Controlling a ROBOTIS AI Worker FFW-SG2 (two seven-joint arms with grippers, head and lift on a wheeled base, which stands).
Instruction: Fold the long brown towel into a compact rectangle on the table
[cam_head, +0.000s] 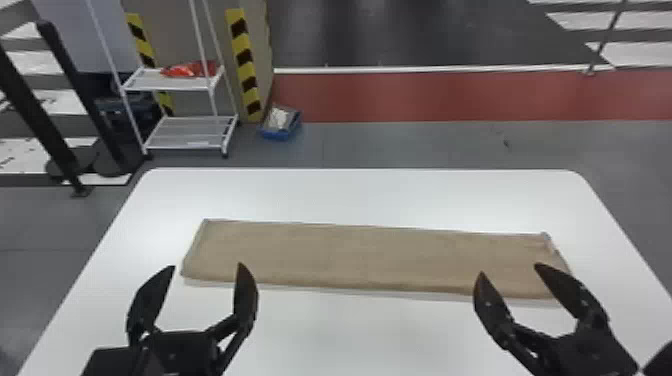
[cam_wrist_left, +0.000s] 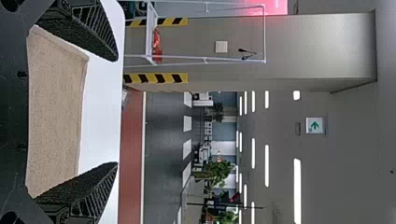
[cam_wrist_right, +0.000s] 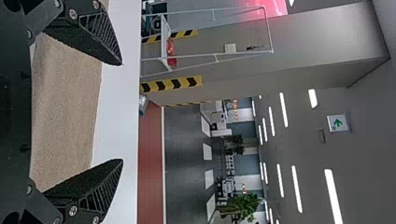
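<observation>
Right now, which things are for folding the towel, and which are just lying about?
For the job:
- brown towel
- white table under it
- left gripper, open
- right gripper, open

Just about:
- white rack
- red thing on the rack
- blue bin on the floor

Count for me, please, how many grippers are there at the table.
2. The left gripper is open, near the left end of the towel; the right gripper is open too, near the towel's right end.
</observation>
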